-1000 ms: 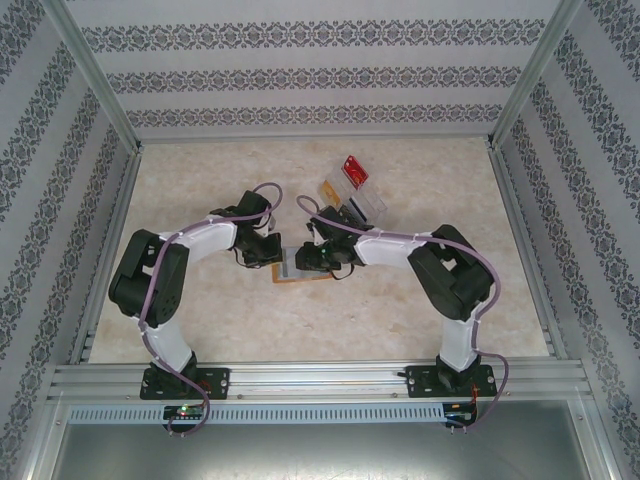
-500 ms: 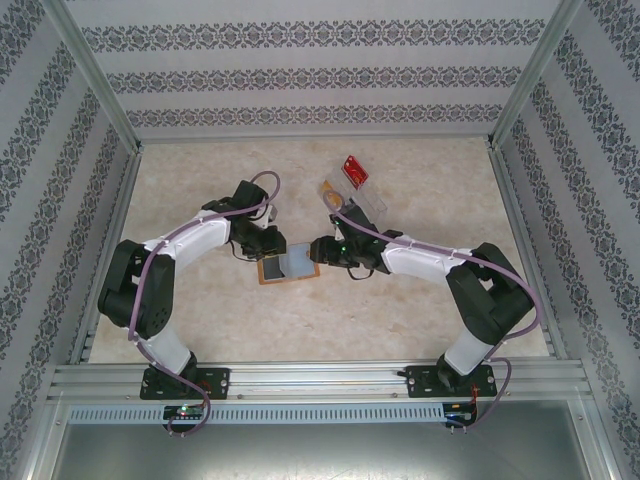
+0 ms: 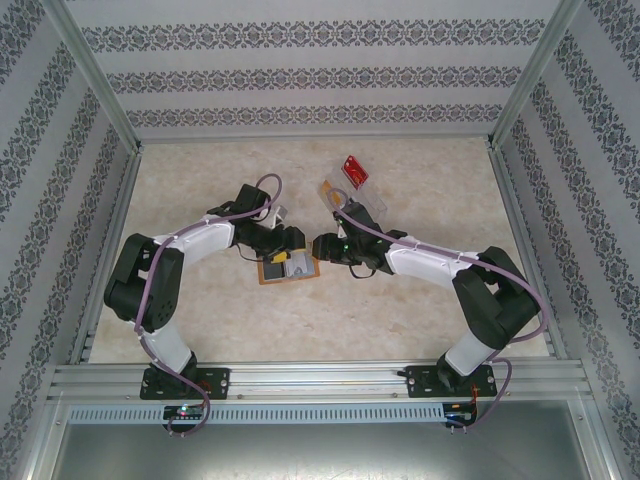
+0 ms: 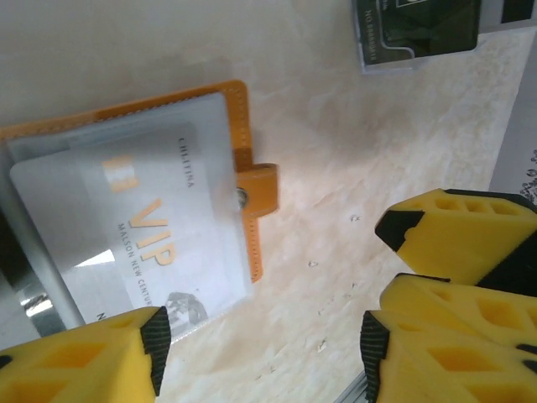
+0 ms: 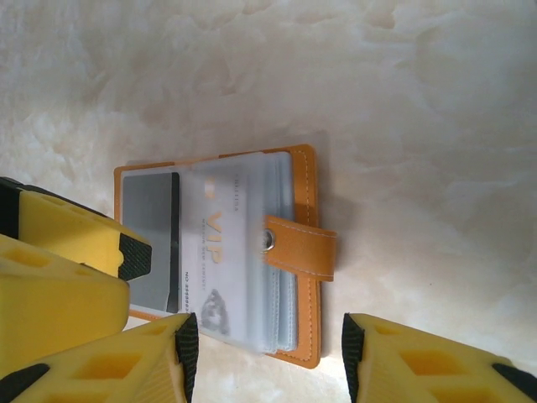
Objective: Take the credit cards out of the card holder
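L gripper [image 4: 262, 344] wide open, empty, beside holder [image 4: 242, 134] flat on table [image 5: 377, 101]; R gripper [image 5: 267, 353] open, astride holder's near edge, contact unclear. Holder's clear pocket has pale VIP card [image 4: 126, 218], text legible; grey card [image 5: 147, 235] beside it partly hidden by L gripper.

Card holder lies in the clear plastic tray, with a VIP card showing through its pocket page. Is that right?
Not quite. The card holder lies on the bare table, not in the clear tray, as the right wrist view shows. The VIP card does show through its pocket page.
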